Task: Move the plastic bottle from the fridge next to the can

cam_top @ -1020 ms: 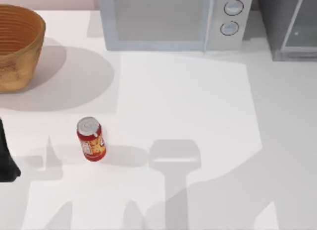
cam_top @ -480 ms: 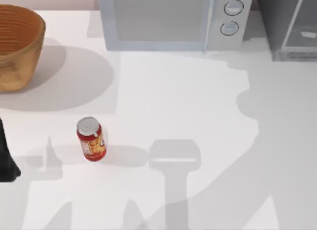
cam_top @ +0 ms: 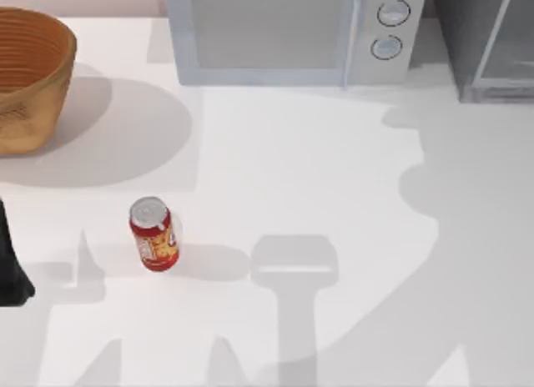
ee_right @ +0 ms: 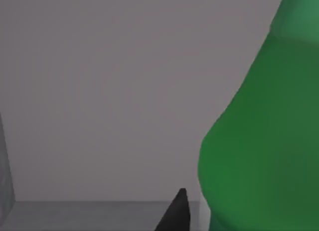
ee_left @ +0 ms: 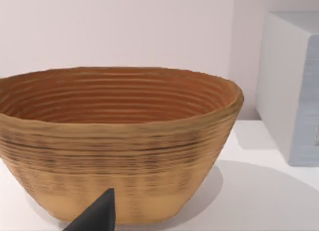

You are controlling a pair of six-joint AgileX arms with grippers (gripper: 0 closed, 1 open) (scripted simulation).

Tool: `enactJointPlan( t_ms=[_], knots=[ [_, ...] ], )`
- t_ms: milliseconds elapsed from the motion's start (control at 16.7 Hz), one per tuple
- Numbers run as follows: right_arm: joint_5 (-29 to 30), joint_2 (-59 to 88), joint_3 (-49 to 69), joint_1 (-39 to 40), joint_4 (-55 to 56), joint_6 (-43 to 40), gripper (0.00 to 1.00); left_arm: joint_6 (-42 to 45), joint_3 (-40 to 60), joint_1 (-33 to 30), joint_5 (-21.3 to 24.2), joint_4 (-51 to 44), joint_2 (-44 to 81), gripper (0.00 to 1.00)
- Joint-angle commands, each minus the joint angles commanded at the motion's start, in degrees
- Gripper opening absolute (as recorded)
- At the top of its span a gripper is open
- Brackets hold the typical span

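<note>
Close beside the right gripper's one visible fingertip [ee_right: 174, 211], the green bottle [ee_right: 264, 141] stands against a grey wall, probably inside the fridge [cam_top: 492, 45]; whether the jaws are spread I cannot tell. This looks like the reach-in step; next comes closing on the bottle. Well apart, the can [cam_top: 153, 234] waits mid-table. At the left edge, the left arm [cam_top: 10, 270] sits parked near a basket [cam_top: 33, 78].

Brown woven wicker basket [cam_top: 29, 74]: far-left table corner, upright, open top.
White box-shaped microwave [cam_top: 284, 32]: table's back edge, centre; two round knobs [cam_top: 390, 28] stacked right of door.
White table [cam_top: 292, 170]: shadow-streaked.
</note>
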Motion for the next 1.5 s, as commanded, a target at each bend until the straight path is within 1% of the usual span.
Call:
enactJointPlan(
  t_ms=[120, 420, 540, 720, 1020, 1140, 1260, 1500],
  knots=[
    [-0.9, -4.0, -5.2, -0.7, 1.9, 0.0, 0.0, 0.0, 0.0, 0.0, 0.0, 0.0, 0.0, 1.0],
    [-3.9, -13.0, -24.2, -1.4, 6.3, 0.0, 0.0, 0.0, 0.0, 0.0, 0.0, 0.0, 0.0, 1.0],
    [-4.7, -17.1, -29.2, -2.3, 8.6, 0.0, 0.0, 0.0, 0.0, 0.0, 0.0, 0.0, 0.0, 1.0],
    [-5.2, -19.5, -32.1, -3.8, 10.7, 0.1, 0.0, 0.0, 0.0, 0.0, 0.0, 0.0, 0.0, 1.0],
    [-4.5, -19.2, -31.9, -3.0, 10.7, 0.3, 0.0, 0.0, 0.0, 0.0, 0.0, 0.0, 0.0, 1.0],
    [-1.6, -18.9, -31.5, -0.3, 11.3, 0.6, 0.0, 0.0, 0.0, 0.0, 0.0, 0.0, 0.0, 1.0],
    [3.2, -18.1, -31.0, 4.4, 12.2, 1.1, 0.0, 0.0, 0.0, 0.0, 0.0, 0.0, 0.0, 1.0],
    [16.9, -15.0, -30.0, 18.9, 14.4, 2.3, 0.0, 0.0, 0.0, 0.0, 0.0, 0.0, 0.0, 1.0]
  ],
)
